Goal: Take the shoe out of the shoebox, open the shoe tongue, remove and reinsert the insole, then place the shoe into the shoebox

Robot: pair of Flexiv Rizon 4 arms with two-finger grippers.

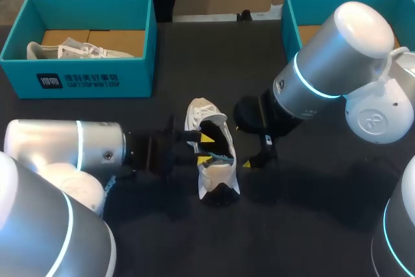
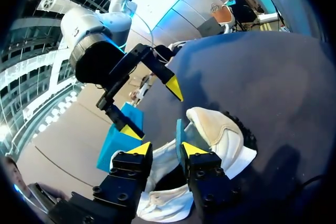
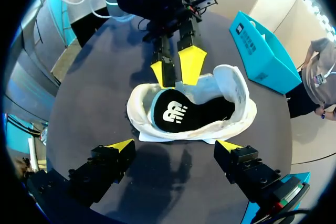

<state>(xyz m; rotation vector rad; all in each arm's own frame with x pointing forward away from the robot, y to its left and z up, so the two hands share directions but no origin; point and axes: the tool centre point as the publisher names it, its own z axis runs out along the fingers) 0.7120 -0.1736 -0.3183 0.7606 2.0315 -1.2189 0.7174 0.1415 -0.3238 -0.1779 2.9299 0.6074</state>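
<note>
- Sneaker, white, out of the box and lying on the dark desk between the two arms, opening upward, well apart from both boxes.
- Probably light and soft overall: fabric upper likely to fold under a pinch, sole the only stiff part. Best steadied by the collar or side wall rather than the toe.
- Insole, black with a teal edge, lying inside with that edge showing at the collar. Judged thin and floppy, apt to curl or snag on the way back in, so pinch the exposed edge and draw along the shoe's length.
- Tongue and laces not clearly told apart here.
- Left shoebox, teal, at the far left corner, already holding a second white shoe. Not in the way, but a poor target for the return.
- Right shoebox, teal, at the far right, partly hidden behind the right arm, its contents mostly out of sight.
- Left gripper at the shoe's opening from the left, jaws a little apart, teal edge between them and against one finger only, as far as can be seen. No firm pinch yet.
- Right gripper just beside the shoe's other side, jaws spread wide, holding nothing. Close quarters, so some risk of the two grippers knocking together over the shoe.
</note>
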